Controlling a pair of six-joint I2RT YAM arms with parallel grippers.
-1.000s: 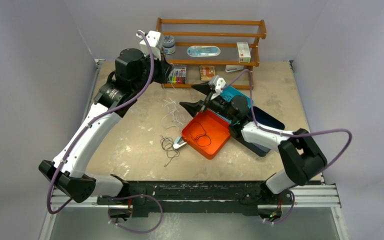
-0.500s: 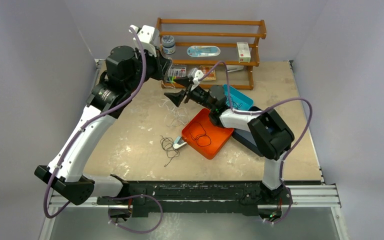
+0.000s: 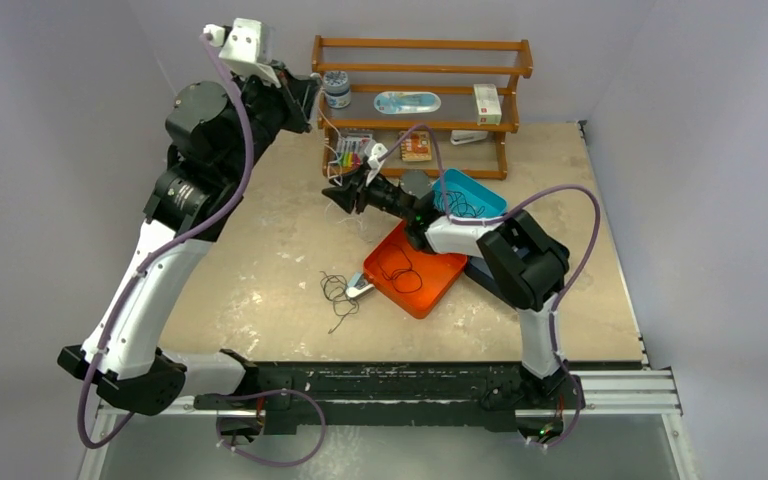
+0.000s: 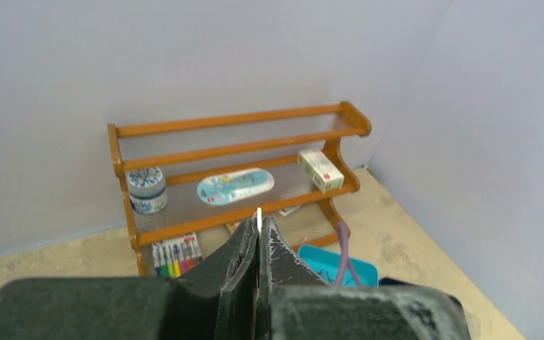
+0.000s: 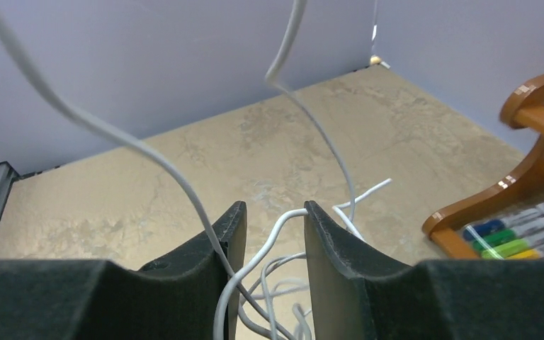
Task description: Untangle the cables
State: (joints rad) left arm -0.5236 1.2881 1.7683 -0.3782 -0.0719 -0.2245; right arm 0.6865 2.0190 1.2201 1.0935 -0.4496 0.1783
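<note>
the orange tray point(image 3: 443, 291) holds black loops point(image 3: 400, 272) of cable. the blue tray point(image 3: 482, 183) behind it holds a dark cable point(image 3: 463, 207), bunched up. a black cable point(image 3: 338, 292) lies coiled on the table point(image 3: 260, 270), just left of the orange tray, with a small pale piece point(image 3: 360, 289) between coil and tray; what that piece is cannot be told.

the left arm is raised high at the far left. the left gripper point(image 4: 258, 230) sits up by the left post of the rack point(image 3: 420, 45), its jaws pressed together on the white cable point(image 5: 136, 146), a sliver of which shows at the tips. from there the strands hang down toward the table.

the right arm is folded at the elbow, its forearm crossing above both trays. the right gripper point(image 5: 269, 212) is low, in front of the rack's left foot. its jaws stand apart, and several white strands run through the gap between them without being pinched; more white loops lie on the table beyond.

on the rack are a jar point(image 3: 337, 88), an oval blue pack point(image 3: 407, 101) and a small box point(image 3: 487, 103). markers point(image 3: 353, 150) lie on the bottom shelf, close to the right gripper. the right forearm covers part of the blue tray's near side.
</note>
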